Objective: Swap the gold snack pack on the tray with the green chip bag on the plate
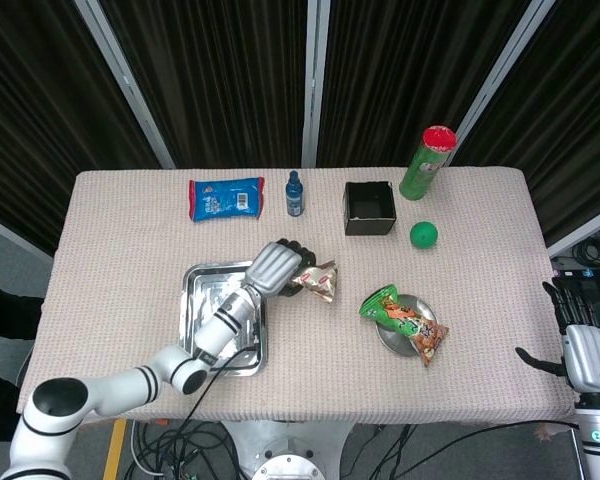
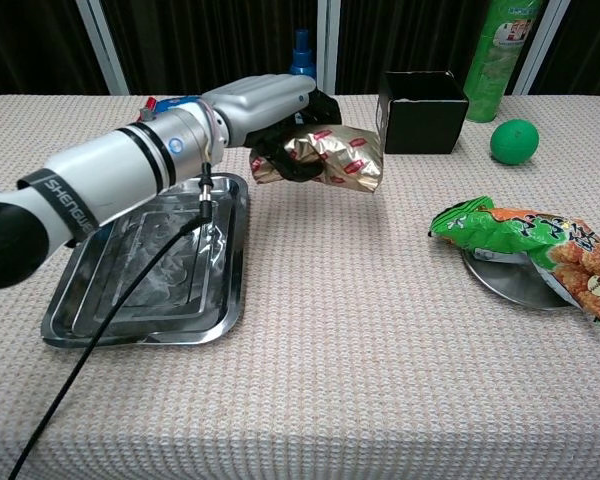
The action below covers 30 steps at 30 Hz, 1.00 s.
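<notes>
Left hand (image 2: 270, 110) grips the gold pack (image 2: 330, 158) in the air, right of the tray (image 2: 225, 300).
Chip bag (image 2: 530, 240) lies on the plate (image 2: 500, 280); right hand (image 1: 585, 350), fingers spread, holds nothing off the surface's (image 2: 360, 350) right edge.

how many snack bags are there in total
3: a blue snack pack at the table's far left, the gold snack pack held by the left hand, and the green chip bag on the plate.

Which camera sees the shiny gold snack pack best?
The chest view: the gold snack pack looks big and close there, held off the table by the left hand. The head view shows it small, from above.
</notes>
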Each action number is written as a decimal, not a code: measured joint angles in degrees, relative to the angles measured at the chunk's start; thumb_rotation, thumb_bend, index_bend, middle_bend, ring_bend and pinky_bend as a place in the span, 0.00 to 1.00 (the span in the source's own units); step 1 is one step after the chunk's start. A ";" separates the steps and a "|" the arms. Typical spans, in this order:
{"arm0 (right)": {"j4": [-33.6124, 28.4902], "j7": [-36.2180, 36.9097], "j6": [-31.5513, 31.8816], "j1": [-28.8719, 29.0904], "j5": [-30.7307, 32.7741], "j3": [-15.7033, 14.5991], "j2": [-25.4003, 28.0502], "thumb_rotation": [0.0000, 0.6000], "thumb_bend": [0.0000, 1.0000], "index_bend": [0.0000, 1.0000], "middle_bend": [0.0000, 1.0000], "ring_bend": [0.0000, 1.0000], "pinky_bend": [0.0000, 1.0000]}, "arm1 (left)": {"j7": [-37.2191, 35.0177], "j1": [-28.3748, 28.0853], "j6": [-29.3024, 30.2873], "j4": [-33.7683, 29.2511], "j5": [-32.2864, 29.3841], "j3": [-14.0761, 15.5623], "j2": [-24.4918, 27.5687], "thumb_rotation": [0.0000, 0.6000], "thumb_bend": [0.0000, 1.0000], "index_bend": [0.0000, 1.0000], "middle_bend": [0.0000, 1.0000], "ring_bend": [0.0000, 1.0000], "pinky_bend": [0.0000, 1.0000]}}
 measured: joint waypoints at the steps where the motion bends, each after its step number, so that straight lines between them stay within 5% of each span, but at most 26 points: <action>1: 0.04 0.04 -0.02 -0.02 0.08 0.01 -0.01 1.00 0.00 0.00 0.00 0.00 0.00 | -0.51 -0.70 -0.36 1.41 0.00 -0.05 -0.64 1.00 0.38 0.37 0.36 0.24 0.30; 6: 0.39 0.55 -0.38 0.03 0.39 0.07 -0.05 1.00 0.00 0.00 0.00 0.00 0.00 | -3.82 -3.79 -1.94 8.86 0.53 0.55 -3.32 1.00 0.24 0.10 0.07 0.05 0.16; 13: 0.13 0.22 -0.74 0.61 -0.56 -0.23 -0.18 1.00 0.00 0.00 0.00 0.00 0.00 | -6.11 -2.20 0.03 9.02 1.35 3.19 -1.38 1.00 0.24 0.09 0.07 0.04 0.15; 23: -6.05 -0.51 -3.31 2.80 -3.68 -1.87 -0.11 1.00 0.00 0.00 0.00 0.00 0.00 | 0.76 11.56 9.67 -9.36 -0.97 7.94 13.19 1.00 0.23 0.09 0.08 0.04 0.14; 30: -13.37 -1.56 -8.21 6.18 -4.89 -2.45 -0.15 1.00 0.00 0.00 0.00 0.00 0.00 | 4.15 27.42 22.23 -22.41 -2.27 15.56 26.82 1.00 0.22 0.09 0.09 0.04 0.14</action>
